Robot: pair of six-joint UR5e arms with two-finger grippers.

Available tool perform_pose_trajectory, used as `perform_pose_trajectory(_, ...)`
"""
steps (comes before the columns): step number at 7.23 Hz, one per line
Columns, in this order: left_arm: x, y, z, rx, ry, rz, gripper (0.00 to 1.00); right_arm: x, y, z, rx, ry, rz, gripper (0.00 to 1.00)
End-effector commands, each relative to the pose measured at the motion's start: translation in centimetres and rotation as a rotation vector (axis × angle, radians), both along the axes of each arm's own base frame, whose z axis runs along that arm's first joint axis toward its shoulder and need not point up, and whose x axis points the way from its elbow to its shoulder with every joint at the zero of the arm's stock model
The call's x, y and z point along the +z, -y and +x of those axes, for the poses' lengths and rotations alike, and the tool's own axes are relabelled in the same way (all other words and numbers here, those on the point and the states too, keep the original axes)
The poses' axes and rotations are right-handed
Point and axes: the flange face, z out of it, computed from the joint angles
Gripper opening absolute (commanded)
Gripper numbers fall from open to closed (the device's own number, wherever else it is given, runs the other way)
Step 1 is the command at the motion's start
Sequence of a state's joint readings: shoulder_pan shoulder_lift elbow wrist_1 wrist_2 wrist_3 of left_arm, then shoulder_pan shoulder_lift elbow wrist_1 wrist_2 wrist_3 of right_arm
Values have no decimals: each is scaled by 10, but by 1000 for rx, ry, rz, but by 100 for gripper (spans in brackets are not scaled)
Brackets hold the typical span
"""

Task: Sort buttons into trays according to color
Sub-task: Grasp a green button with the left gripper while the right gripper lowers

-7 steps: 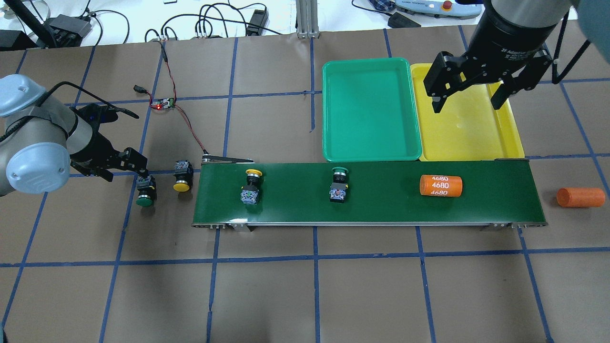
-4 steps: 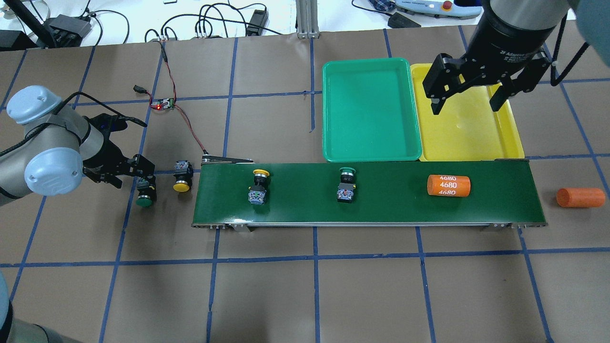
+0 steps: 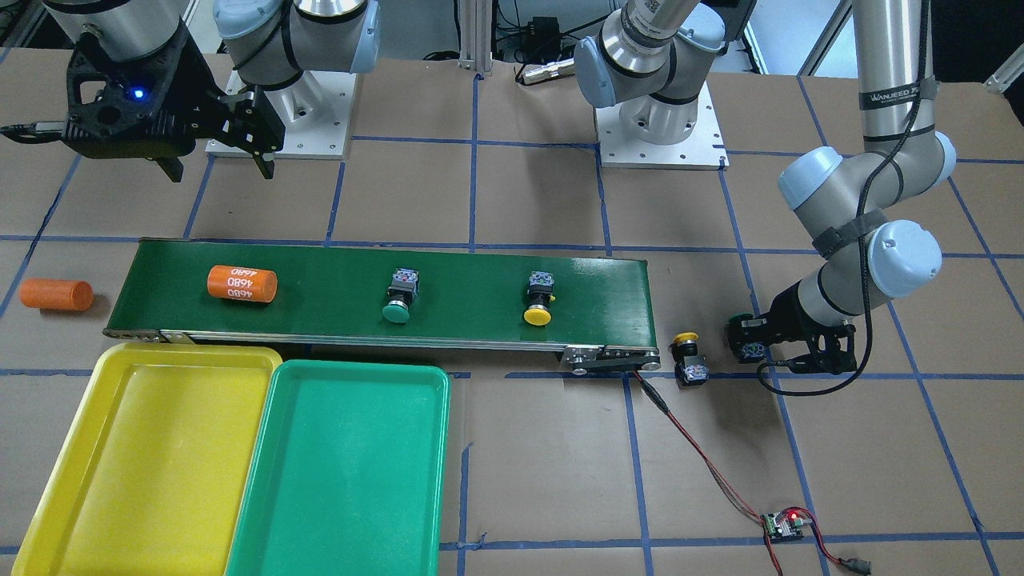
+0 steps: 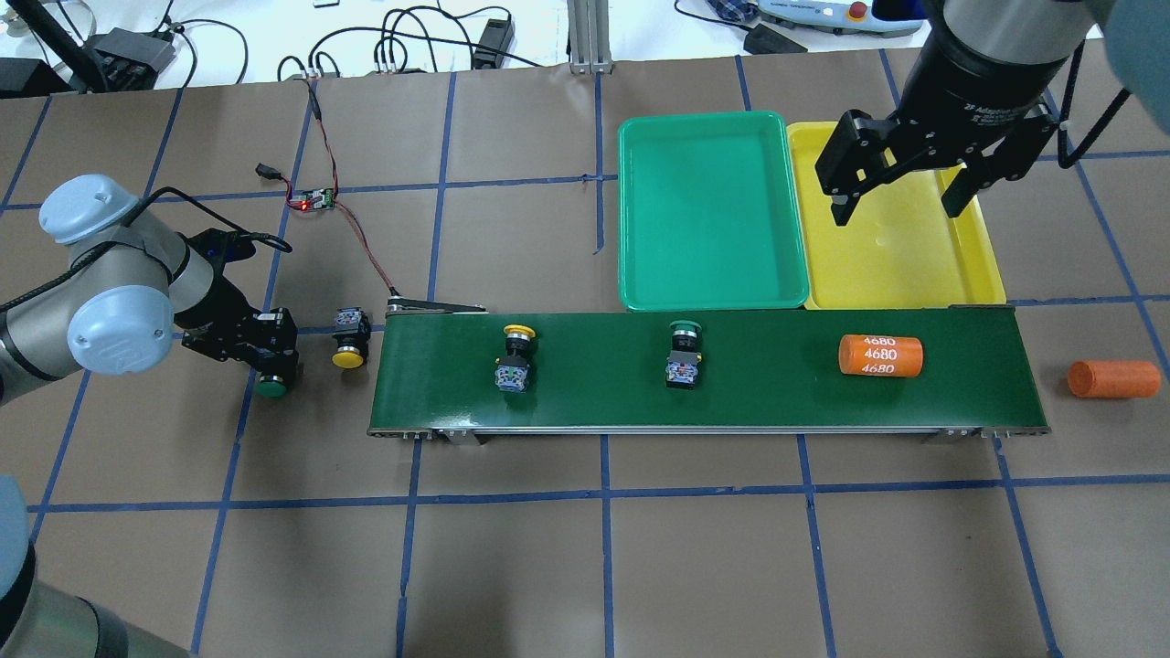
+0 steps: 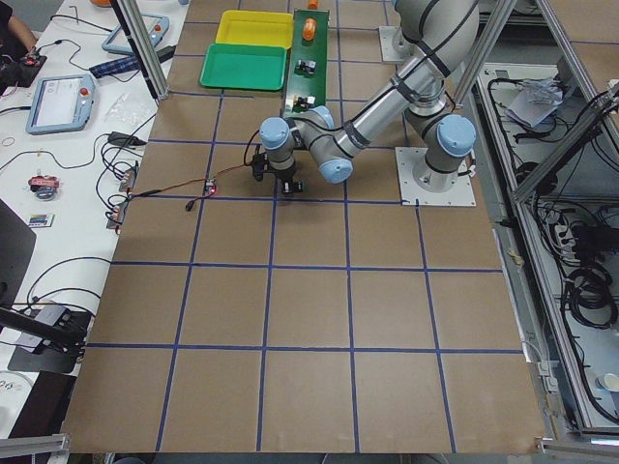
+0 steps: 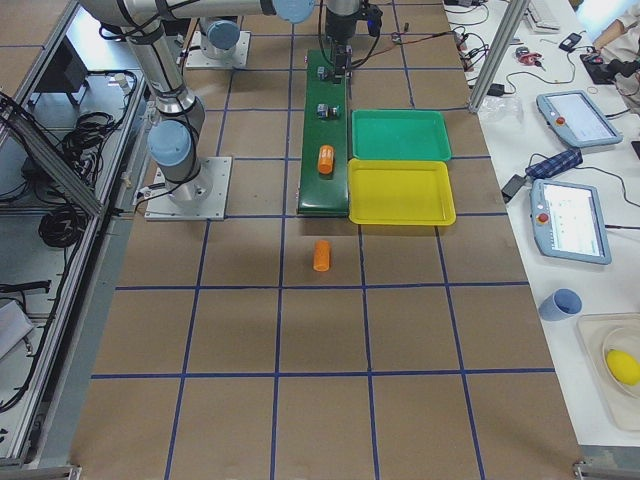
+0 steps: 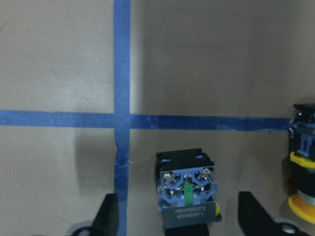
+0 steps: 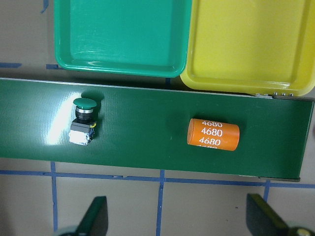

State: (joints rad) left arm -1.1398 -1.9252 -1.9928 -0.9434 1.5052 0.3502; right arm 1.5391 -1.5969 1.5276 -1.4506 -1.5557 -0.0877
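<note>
On the conveyor belt lie a yellow-capped button [image 4: 515, 356] and a green-capped button [image 4: 683, 355]. Left of the belt, on the table, lie a second yellow-capped button [image 4: 348, 340] and a second green-capped button [image 4: 271, 384]. My left gripper [image 4: 265, 352] is open and low over that green-capped button. In the left wrist view the button [image 7: 187, 194] sits between the two fingers [image 7: 107, 216], apart from both. My right gripper [image 4: 896, 210] is open and empty high above the conveyor belt. The green tray [image 4: 713, 210] is beside the yellow tray. Both trays hold nothing.
The dark-green conveyor belt [image 4: 594, 393] also carries an orange cylinder [image 4: 880, 355]. A second orange cylinder [image 4: 1113, 378] lies on the table past the belt's right end. A small circuit board [image 4: 315, 199] with a red wire lies behind the belt's left end.
The two buttons and the orange cylinder on the belt have moved right. My left gripper has lowered over the green-capped button on the table. The right gripper has barely moved.
</note>
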Motion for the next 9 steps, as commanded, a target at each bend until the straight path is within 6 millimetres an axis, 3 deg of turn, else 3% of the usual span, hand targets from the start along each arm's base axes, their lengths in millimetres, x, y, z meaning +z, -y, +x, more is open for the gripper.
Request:
perform_pose_trajectory(1,3,2,-1,0,-2,-10,0,-2,1,-1,4,5,1,100)
perform_pose_trajectory(2,28,9,-6,-14,26,-50,0,-17,5,-11,-18,4,31,100)
perform_pose_trajectory(3,51,15,-7,6,30,-64,0,-45,24,-35,-15,15,15,100)
perform_pose_trajectory(4,72,14,-26,38,38,-77,0,-77,31,-55,-19,24,37,100)
perform_pose_trajectory(6,109,1,-106,57,58,-98,0,-124,22,-53,-28,47,51,100)
perform_pose_trajectory(7,121,-7,-143,62,56,-99,0,-132,24,-49,-104,80,38,100)
perform_pose_trajectory(9,123,-20,-198,-30,55,-101,0,-157,12,-40,-85,88,96,100)
